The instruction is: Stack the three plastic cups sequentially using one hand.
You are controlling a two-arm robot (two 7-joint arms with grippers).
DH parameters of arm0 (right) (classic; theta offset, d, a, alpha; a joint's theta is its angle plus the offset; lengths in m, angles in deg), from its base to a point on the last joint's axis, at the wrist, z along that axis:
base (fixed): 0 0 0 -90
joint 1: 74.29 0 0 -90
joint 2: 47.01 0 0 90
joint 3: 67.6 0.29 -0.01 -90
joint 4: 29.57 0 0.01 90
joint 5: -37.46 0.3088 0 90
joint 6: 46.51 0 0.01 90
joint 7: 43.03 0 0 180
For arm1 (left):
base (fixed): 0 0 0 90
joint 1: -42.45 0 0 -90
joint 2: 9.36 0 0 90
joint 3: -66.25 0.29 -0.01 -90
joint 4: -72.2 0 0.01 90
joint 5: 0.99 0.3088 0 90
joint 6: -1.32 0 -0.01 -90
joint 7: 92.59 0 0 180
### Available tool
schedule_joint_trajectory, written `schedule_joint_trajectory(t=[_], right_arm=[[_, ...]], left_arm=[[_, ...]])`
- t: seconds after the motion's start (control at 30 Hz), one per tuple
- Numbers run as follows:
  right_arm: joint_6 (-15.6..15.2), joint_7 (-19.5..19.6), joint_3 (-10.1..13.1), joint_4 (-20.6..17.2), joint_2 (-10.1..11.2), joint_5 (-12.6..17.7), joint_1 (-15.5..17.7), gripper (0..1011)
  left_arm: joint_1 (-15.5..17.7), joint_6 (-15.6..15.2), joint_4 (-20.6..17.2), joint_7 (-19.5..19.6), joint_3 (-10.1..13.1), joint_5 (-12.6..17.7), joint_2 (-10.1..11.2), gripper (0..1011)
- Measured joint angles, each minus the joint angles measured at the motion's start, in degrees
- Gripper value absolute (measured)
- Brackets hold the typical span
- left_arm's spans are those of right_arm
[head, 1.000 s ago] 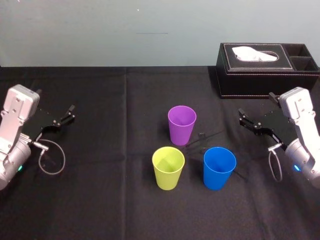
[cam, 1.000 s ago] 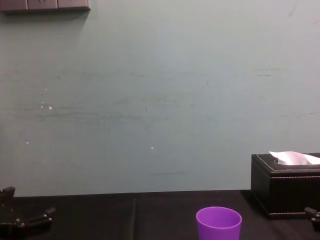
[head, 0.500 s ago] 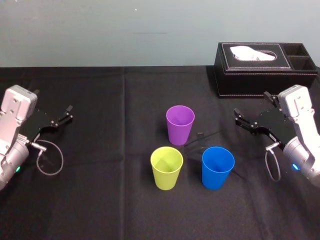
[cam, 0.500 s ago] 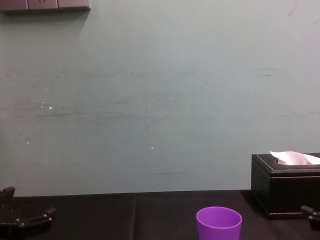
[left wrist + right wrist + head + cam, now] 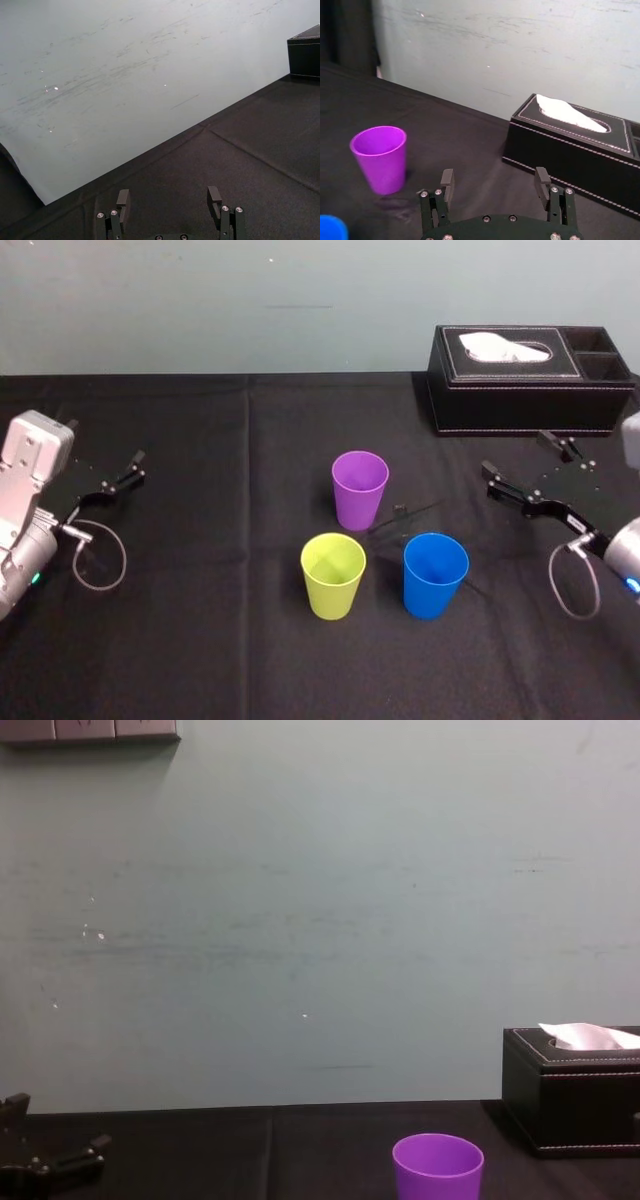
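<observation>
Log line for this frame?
purple cup, blue cup, yellow-green cup: upright, apart, unstacked | right gripper: open, near tissue box | left gripper: open, parked left

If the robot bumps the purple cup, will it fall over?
Probably easily: the purple cup stands empty on its narrow end, mouth wider on top, so it looks top-heavy and light. Its smooth, slanted sides might also slip in the open right gripper.

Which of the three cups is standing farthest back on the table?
The purple cup. It stands alone in the back, while the yellow-green cup and the blue cup sit side by side nearer the robot.
</observation>
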Motion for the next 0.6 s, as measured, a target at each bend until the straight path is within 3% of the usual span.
schedule_joint_trajectory(t=[0.3,0.6], right_arm=[[1.36,-6.64,5.07,-4.61,3.32,6.37,6.64,1004],[4.63,-14.33,7.16,-7.43,6.44,7.94,12.43,1004]], left_arm=[[0.0,0.0,0.0,0.0,0.0,0.0,0.0,1011],[0.0,0.0,0.0,0.0,0.0,0.0,0.0,1011]])
